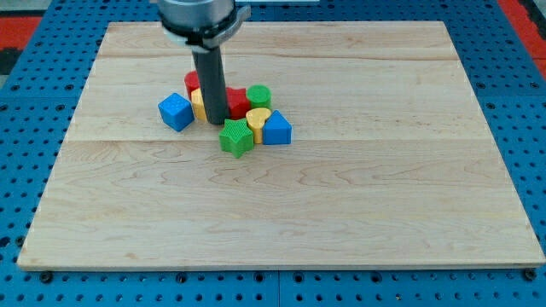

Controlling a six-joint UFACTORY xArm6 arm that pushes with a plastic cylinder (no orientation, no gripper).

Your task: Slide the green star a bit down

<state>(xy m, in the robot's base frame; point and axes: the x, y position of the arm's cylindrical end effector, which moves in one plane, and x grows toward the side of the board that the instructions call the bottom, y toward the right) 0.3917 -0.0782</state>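
Camera view: my tip (217, 120) touching green star (236, 137) upper-left edge; no jaws, holds nothing; push step begun, next stroke toward view's bottom.

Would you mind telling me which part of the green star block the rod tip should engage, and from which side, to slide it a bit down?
Push on the green star block's top edge, from the view's top. My tip sits just above-left of it, and the wooden board below it is free of blocks.

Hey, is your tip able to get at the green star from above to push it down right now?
Probably yes. My tip sits just above the green star, at its upper left, with nothing between them; the view's bottom side of the star is open board.
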